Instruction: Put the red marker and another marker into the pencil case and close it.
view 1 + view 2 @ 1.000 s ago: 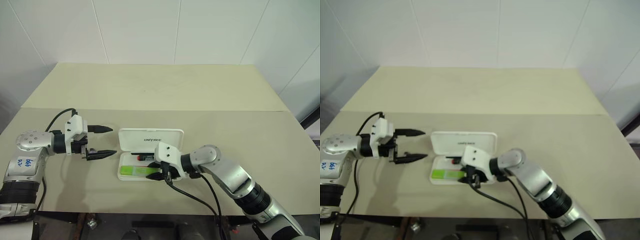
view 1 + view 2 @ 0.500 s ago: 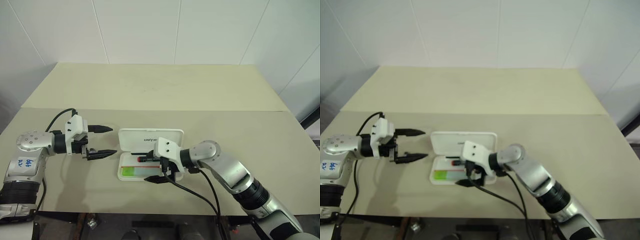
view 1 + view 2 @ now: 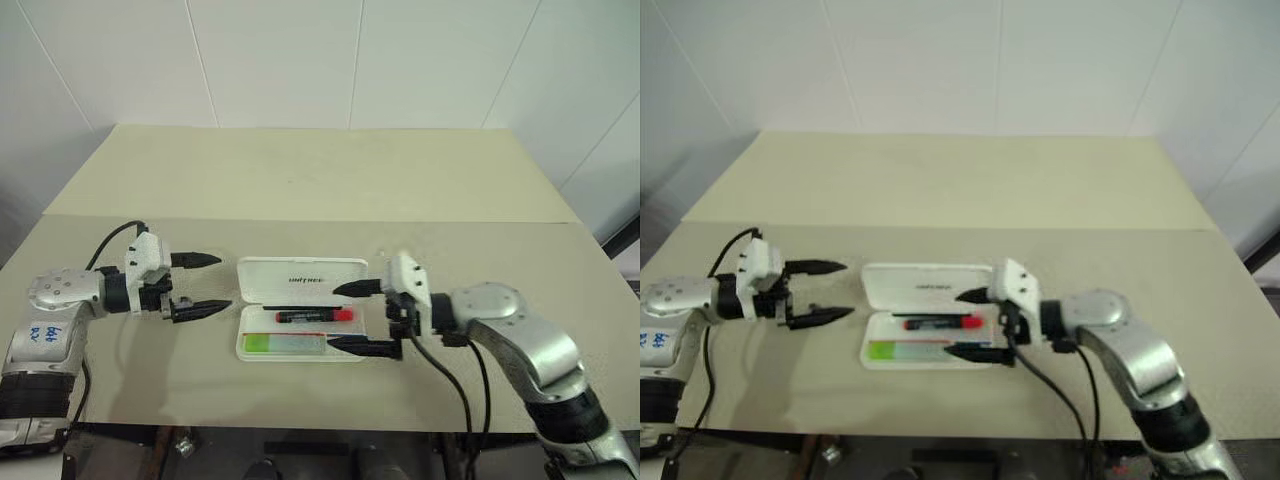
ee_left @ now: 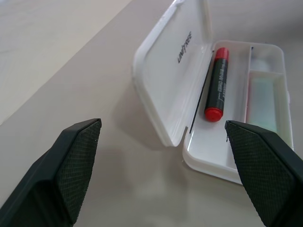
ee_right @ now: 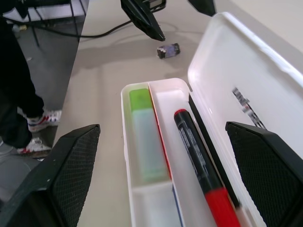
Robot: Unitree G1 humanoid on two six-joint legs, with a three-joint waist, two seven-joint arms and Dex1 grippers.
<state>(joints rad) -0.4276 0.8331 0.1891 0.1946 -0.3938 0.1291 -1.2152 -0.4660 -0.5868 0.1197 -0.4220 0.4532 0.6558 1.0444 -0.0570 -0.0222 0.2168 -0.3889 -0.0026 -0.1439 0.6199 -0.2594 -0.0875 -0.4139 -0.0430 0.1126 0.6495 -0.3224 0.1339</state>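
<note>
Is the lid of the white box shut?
No, the pencil case lies with its lid folded back, and the red marker and the green marker show inside its tray.

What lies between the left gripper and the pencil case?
A small dark cylinder lies on the tabletop between the left gripper and the pencil case, seen in the right wrist view.

Both markers sit in the pencil case [image 3: 300, 305] — red marker [image 3: 313, 316] behind, another marker [image 3: 283, 344] in front.
</note>
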